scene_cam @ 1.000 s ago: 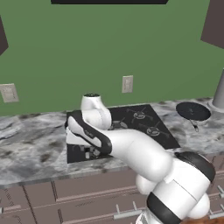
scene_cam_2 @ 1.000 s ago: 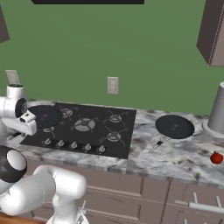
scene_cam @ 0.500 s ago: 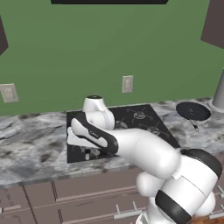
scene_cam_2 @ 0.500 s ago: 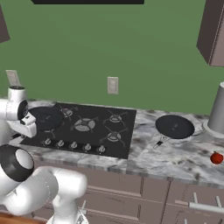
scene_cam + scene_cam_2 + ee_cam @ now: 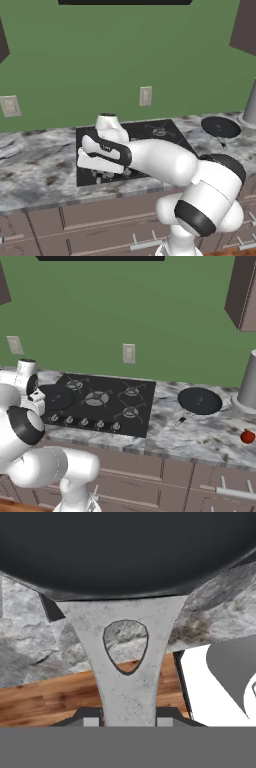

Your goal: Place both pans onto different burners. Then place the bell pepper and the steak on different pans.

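second pan [image 5: 200,400] on counter, far right of gripper [image 5: 129,718] | arm folded low over cooktop [image 5: 127,406] | gripper clamped on pan handle [image 5: 126,662]

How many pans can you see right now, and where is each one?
2. One pan sits over the cooktop's front-left corner, its grey handle clamped in the gripper. The other pan lies on the counter right of the cooktop. The arm hides part of the cooktop.

A grey-and-white marbled stone counter [image 5: 200,438] carries a black glass cooktop [image 5: 142,403] with spoked burners. To the cooktop's right, a round black frying pan [image 5: 200,400] lies on the stone. Farther right stand a grey cylindrical container [image 5: 248,385] and, nearer the front edge, a small red round thing [image 5: 247,436].
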